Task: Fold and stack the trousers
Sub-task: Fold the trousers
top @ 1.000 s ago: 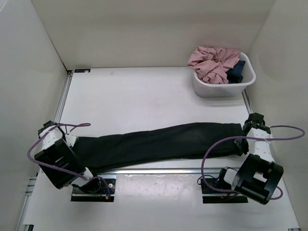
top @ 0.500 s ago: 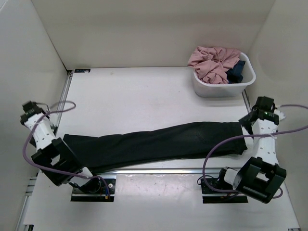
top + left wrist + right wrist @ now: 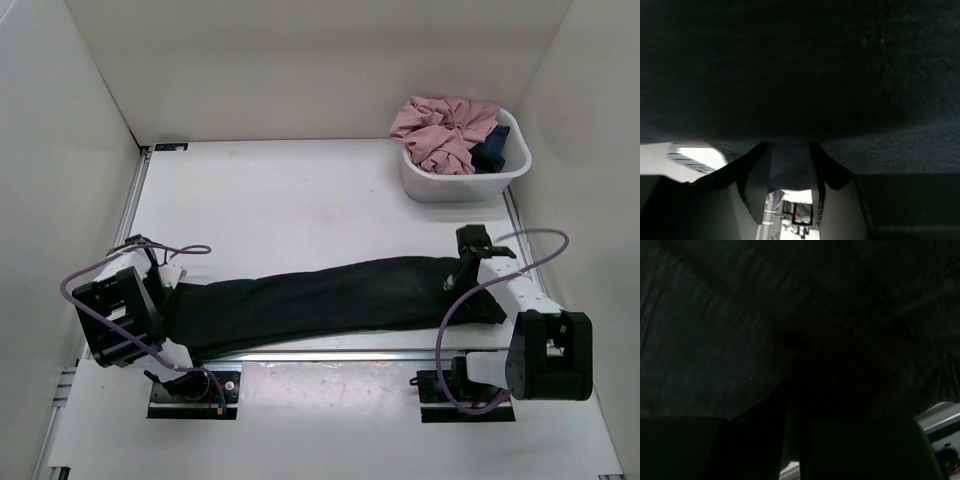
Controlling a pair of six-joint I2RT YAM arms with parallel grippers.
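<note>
The black trousers (image 3: 320, 300) lie stretched left to right across the near part of the table. My left gripper (image 3: 172, 283) is at their left end. In the left wrist view the fabric (image 3: 800, 75) fills the top and hangs between the narrow jaws (image 3: 787, 170), which are still closing on it. My right gripper (image 3: 465, 272) is low on the trousers, a little in from their right end. The right wrist view is almost all dark fabric (image 3: 740, 315). Its jaws (image 3: 795, 440) show only a thin slit and look shut on the cloth.
A white bin (image 3: 465, 185) stands at the back right with a pink garment (image 3: 445, 130) and a small dark blue cloth (image 3: 492, 148) in it. White walls close the table on three sides. A metal rail (image 3: 330, 354) runs along the near edge.
Both arms were out past the ends of the trousers half a second ago and have swung inward and down onto the cloth. The visible left end now sits further right.
</note>
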